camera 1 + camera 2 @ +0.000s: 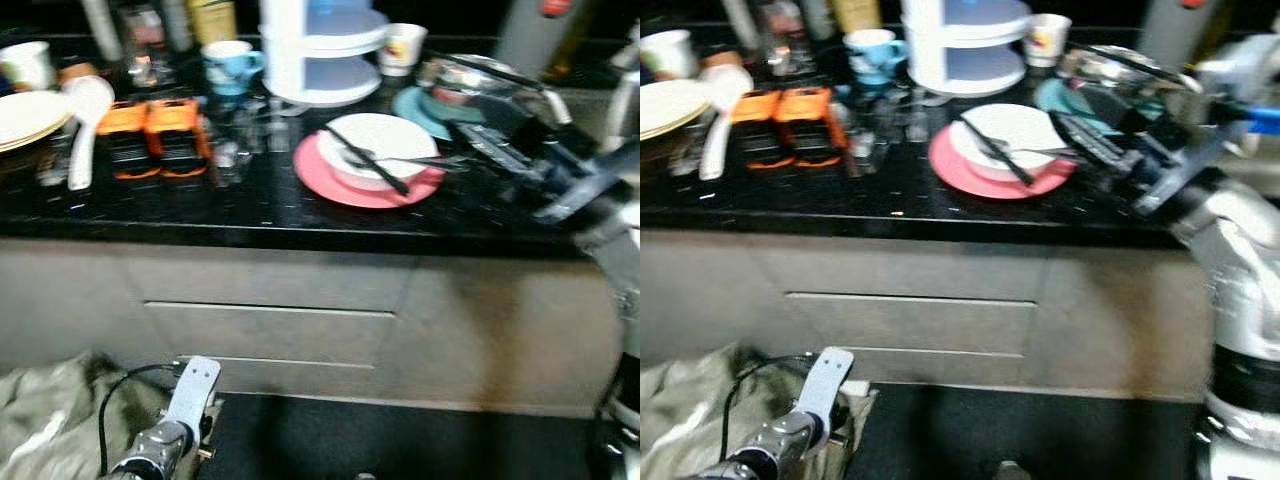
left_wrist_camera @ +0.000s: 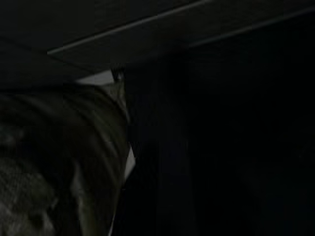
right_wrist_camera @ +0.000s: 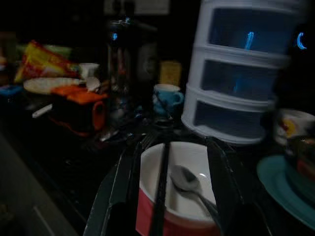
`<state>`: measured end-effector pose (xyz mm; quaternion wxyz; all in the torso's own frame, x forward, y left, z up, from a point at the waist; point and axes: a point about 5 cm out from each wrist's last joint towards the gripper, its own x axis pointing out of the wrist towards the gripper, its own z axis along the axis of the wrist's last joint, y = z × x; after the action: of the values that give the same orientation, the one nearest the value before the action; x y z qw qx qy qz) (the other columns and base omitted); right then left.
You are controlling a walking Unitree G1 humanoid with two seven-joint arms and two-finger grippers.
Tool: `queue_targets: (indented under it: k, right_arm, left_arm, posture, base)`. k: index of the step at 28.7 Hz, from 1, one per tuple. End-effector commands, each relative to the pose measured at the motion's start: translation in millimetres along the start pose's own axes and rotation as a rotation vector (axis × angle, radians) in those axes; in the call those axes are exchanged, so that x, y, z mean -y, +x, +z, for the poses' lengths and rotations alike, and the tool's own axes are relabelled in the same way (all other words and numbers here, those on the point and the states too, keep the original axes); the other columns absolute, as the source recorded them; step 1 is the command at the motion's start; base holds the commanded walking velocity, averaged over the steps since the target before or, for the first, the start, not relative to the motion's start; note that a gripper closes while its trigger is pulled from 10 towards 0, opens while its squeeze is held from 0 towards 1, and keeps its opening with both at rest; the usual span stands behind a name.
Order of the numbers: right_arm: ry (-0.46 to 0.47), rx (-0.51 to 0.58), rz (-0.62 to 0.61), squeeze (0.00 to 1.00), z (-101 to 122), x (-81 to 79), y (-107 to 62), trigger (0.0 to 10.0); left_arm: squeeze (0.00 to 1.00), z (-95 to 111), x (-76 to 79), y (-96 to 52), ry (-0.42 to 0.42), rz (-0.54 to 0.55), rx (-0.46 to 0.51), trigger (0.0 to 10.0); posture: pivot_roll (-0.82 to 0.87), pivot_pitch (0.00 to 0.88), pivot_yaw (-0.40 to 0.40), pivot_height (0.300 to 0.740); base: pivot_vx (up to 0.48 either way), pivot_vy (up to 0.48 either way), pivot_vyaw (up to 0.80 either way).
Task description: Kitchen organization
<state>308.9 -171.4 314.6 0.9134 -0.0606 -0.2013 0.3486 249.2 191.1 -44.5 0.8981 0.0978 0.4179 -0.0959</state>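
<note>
Over the black counter [image 1: 250, 205] — right hand [image 3: 170, 162], fingers apart, near white bowl [image 1: 380, 150]

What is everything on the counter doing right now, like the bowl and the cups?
white bowl: upright on the pink plate, spoon and dark utensil inside.
blue mug: upright.
white cup: upright.
drawer: closed.
right gripper: open, to the right of the bowl.
left gripper: idle, low.

Head views: your lighting is moderate, whole frame soft w/ motion blur; right arm [image 1: 1230, 230] smeared worst. Black surface [image 1: 250, 215] shows small glints; white bowl [image 1: 385, 148] near blown out. Floor [image 1: 400, 440] below in deep shadow. L wrist view: almost black, blurred. R wrist view: dim, grainy; blue glare streaks on white drawer unit [image 3: 246, 73].
</note>
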Motion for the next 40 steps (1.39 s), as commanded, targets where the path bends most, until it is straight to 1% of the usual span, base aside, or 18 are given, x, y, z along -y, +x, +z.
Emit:
queue_targets:
  k: [1, 4, 8, 12, 13, 14, 15, 18, 20, 22, 25, 27, 30, 32, 33, 35, 37, 40]
  right_arm:
    - [-0.017, -0.019, 0.032, 0.00, -4.0, -14.7, 16.5, 10.0]
    - [-0.045, -0.059, 0.139, 0.00, -14.3, -47.4, 33.5, 10.0]
    - [-0.048, -0.140, 0.142, 0.00, -32.4, -71.2, 48.6, 10.0]
    - [-0.049, -0.172, 0.099, 0.00, -38.7, -78.0, 58.4, 10.0]
    - [-0.050, -0.178, 0.058, 0.00, -39.5, -78.1, 64.1, 10.0]
    - [-0.047, -0.172, -0.003, 0.00, -36.8, -76.7, 75.5, 10.0]
    - [-0.047, -0.172, -0.003, 0.00, -36.8, -76.7, 75.5, 10.0]
    - [-0.027, -0.134, -0.057, 0.00, -27.0, -73.6, 90.7, 10.0]
    - [-0.022, -0.127, -0.071, 0.00, -24.9, -72.6, 94.4, 10.0]
    - [-0.003, -0.157, -0.116, 0.00, -29.4, -66.3, 102.9, 10.0]
    - [-0.018, -0.247, -0.228, 0.00, -46.9, -48.1, 108.2, 10.0]
    - [-0.018, -0.247, -0.228, 0.00, -46.9, -48.1, 108.2, 10.0]
    - [-0.086, -0.393, -0.368, 0.00, -58.7, -14.8, 103.7, 10.0]
    - [-0.115, -0.426, -0.428, 0.00, -53.4, 3.1, 101.5, 10.0]
    - [-0.115, -0.426, -0.428, 0.00, -53.4, 3.1, 101.5, 10.0]
    - [-0.106, -0.431, -0.457, 0.00, -40.9, 19.9, 100.1, 10.0]
    - [-0.089, -0.437, -0.449, 0.00, -37.3, 24.6, 101.9, 10.0]
    - [-0.057, -0.445, -0.411, 0.00, -34.7, 23.9, 104.8, 10.0]
  left_arm:
    - [0.00, -15.7, -1.4, -2.2, -0.003, 0.001, -0.049, 10.0]
    - [0.00, -15.7, -1.1, -2.1, -0.004, 0.003, -0.048, 10.0]
    - [0.00, -16.0, -0.1, -2.0, -0.004, 0.000, -0.049, 10.0]
    - [0.00, -16.4, 0.1, -2.0, -0.003, -0.001, -0.050, 10.0]
    - [0.00, -16.4, 0.2, -2.0, -0.002, -0.001, -0.050, 10.0]
    - [0.00, -16.3, 0.3, -2.0, 0.000, -0.002, -0.050, 10.0]
    - [0.00, -16.3, 0.3, -2.0, 0.000, -0.002, -0.050, 10.0]
    - [0.00, -15.8, 0.8, -1.8, 0.001, -0.005, -0.050, 10.0]
    - [0.00, -15.7, 1.0, -1.7, 0.001, -0.005, -0.050, 10.0]
    - [0.00, -15.5, 1.6, -1.6, 0.001, -0.006, -0.049, 10.0]
    - [0.00, -15.5, 3.3, -1.3, 0.000, -0.008, -0.048, 10.0]
    - [0.00, -15.5, 3.3, -1.3, 0.000, -0.008, -0.048, 10.0]
    - [0.00, -16.8, 5.7, -1.0, -0.008, -0.010, -0.046, 10.0]
    - [0.00, -17.8, 6.9, -1.0, -0.010, -0.013, -0.045, 10.0]
    - [0.00, -17.8, 6.9, -1.0, -0.010, -0.013, -0.045, 10.0]
    - [0.00, -18.9, 8.6, -1.0, -0.009, -0.018, -0.044, 10.0]
    - [0.00, -19.1, 9.2, -0.9, -0.010, -0.019, -0.044, 10.0]
    - [0.00, -19.1, 9.5, -0.9, -0.009, -0.020, -0.043, 10.0]
  posture:
    - [0.01, 0.101, 0.039, 0.740]
    - [0.01, 0.091, 0.033, 0.740]
    - [0.01, 0.078, 0.026, 0.740]
    - [0.01, 0.070, 0.026, 0.740]
    - [0.01, 0.070, 0.026, 0.740]
    - [0.01, 0.069, 0.025, 0.740]
    - [0.01, 0.069, 0.025, 0.740]
    - [0.02, 0.072, 0.021, 0.740]
    - [0.02, 0.072, 0.021, 0.740]
    - [0.02, 0.075, 0.016, 0.740]
    - [0.03, 0.088, 0.002, 0.740]
    - [0.03, 0.088, 0.002, 0.740]
    - [0.02, 0.104, -0.005, 0.740]
    - [0.02, 0.110, -0.007, 0.740]
    - [0.02, 0.110, -0.007, 0.740]
    - [0.01, 0.122, -0.012, 0.740]
    - [0.01, 0.123, -0.013, 0.740]
    - [0.01, 0.124, -0.014, 0.740]
  base:
    - [0.000, 0.000, 0.00]
    - [0.000, 0.000, 0.00]
    - [0.000, 0.000, 0.00]
    - [0.000, 0.000, 0.00]
    - [0.000, 0.000, 0.00]
    - [0.000, 0.000, 0.00]
    - [0.000, 0.000, 0.00]
    - [0.000, 0.000, 0.00]
    - [0.000, 0.000, 0.00]
    - [0.000, 0.000, 0.00]
    - [0.000, 0.000, 0.00]
    - [0.000, 0.000, 0.00]
    - [0.000, 0.000, 0.00]
    - [0.000, 0.000, 0.00]
    - [0.000, 0.000, 0.00]
    - [0.000, 0.000, 0.00]
    - [0.000, 0.000, 0.00]
    - [0.000, 0.000, 0.00]
